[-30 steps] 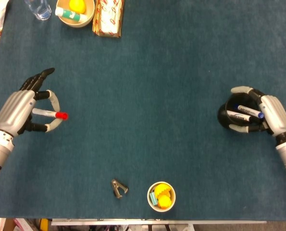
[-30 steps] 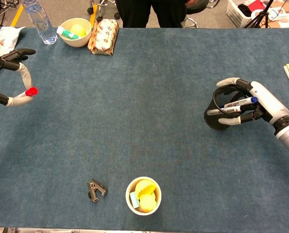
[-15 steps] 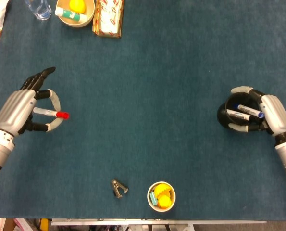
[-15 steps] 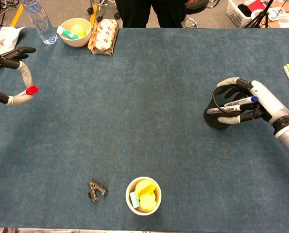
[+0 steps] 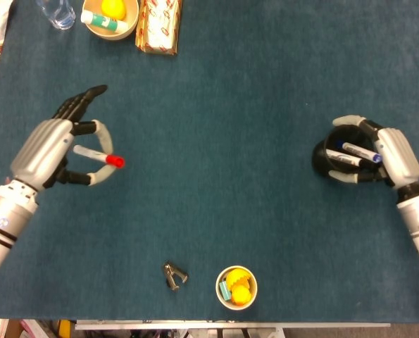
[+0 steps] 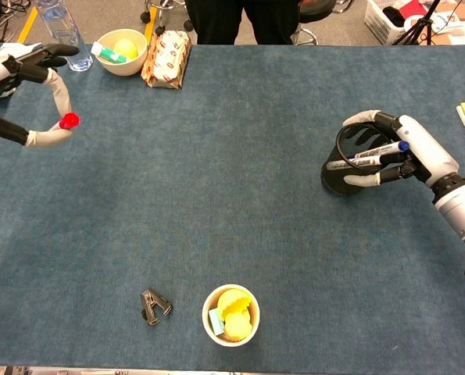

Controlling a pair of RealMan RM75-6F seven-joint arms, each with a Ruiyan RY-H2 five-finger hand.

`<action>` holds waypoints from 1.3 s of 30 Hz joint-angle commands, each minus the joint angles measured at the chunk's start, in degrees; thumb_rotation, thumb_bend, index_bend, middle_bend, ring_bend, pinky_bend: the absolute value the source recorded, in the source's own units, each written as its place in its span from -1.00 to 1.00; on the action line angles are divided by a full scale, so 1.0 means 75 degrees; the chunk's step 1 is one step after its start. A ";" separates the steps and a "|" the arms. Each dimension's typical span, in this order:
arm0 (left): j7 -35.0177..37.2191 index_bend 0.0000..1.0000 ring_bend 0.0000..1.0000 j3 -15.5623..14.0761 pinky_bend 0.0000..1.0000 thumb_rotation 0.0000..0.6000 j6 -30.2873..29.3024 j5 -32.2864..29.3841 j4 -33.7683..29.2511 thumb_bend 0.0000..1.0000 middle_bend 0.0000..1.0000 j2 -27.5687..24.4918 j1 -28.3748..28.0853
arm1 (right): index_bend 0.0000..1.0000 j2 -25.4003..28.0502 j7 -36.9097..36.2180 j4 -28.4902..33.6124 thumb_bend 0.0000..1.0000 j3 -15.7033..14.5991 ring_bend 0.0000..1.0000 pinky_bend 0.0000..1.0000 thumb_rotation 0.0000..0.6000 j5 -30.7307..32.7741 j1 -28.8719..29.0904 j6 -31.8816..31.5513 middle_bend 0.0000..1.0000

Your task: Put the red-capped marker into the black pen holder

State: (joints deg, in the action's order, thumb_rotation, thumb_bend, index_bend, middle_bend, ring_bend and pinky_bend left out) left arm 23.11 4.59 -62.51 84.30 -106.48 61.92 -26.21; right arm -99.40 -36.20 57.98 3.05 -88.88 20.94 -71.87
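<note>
My left hand (image 5: 48, 148) holds the red-capped marker (image 5: 96, 155) above the table's left side, its red cap (image 6: 69, 120) pointing right. The black pen holder (image 5: 332, 158) is at the right side of the table, tipped in the grip of my right hand (image 5: 389, 156). A blue-capped marker (image 6: 371, 155) sticks out of the holder (image 6: 343, 166) under my right hand (image 6: 420, 153). A wide stretch of blue cloth separates the two hands.
A stapler remover (image 5: 174, 275) and a cup of yellow items (image 5: 236, 286) sit near the front edge. A bowl (image 5: 110, 17), a snack pack (image 5: 158, 27) and a water bottle (image 5: 55, 13) stand at the back left. The table top is blue cloth (image 5: 216, 141).
My left hand has risen and moved right toward the centre with the red-capped marker. My right hand has shifted the pen holder slightly left and up.
</note>
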 commanded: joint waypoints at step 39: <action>0.2242 0.31 -1.00 0.1970 -0.91 1.00 0.2244 -0.2081 -0.1659 -0.46 -0.95 -0.0175 -0.2019 | 0.04 -0.0988 -0.0399 -0.0417 -1.00 0.0044 -0.05 -0.08 1.00 -0.0558 0.1488 0.0265 0.13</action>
State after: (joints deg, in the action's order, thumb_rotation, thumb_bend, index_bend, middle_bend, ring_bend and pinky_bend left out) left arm 39.40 18.96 -46.12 69.14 -119.15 60.24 -40.95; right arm -106.76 -39.19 54.86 3.34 -93.02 32.03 -69.83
